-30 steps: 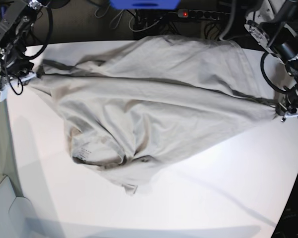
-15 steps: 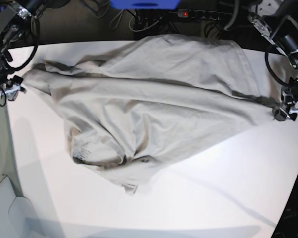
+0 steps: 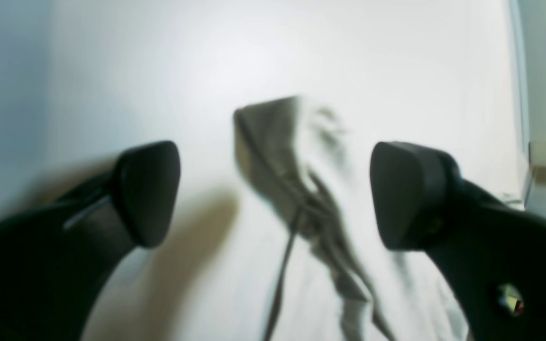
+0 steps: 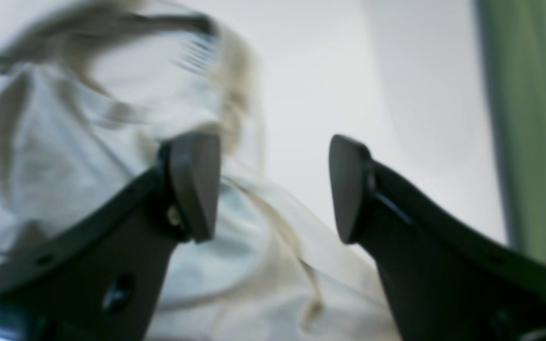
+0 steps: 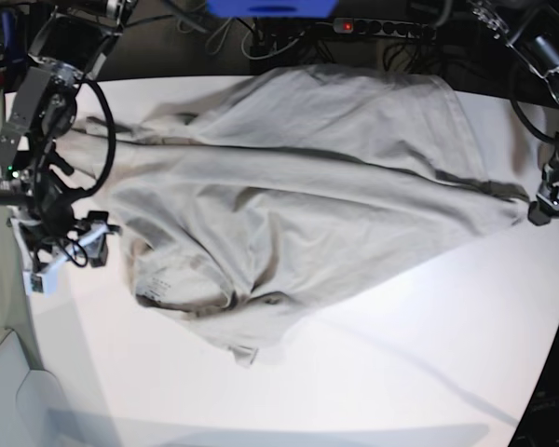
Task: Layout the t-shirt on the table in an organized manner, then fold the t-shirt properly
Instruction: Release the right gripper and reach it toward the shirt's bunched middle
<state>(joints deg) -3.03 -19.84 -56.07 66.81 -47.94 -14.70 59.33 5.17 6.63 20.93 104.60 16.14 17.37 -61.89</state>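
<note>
1. We are seeing one t-shirt [image 5: 298,196], lying crumpled across the far half of one table [image 5: 429,345].
2. We are seeing two grippers: left gripper [image 3: 273,194] and right gripper [image 4: 273,187], both gaping, holding nothing.

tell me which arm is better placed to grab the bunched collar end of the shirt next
Right, likely. The right gripper hangs open just beside the rumpled collar area of the t-shirt. The left gripper is open at the opposite corner, across the table, far from the collar.

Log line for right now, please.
left gripper: open, empty | right gripper: open, empty | t-shirt: crumpled on table, unfolded
</note>
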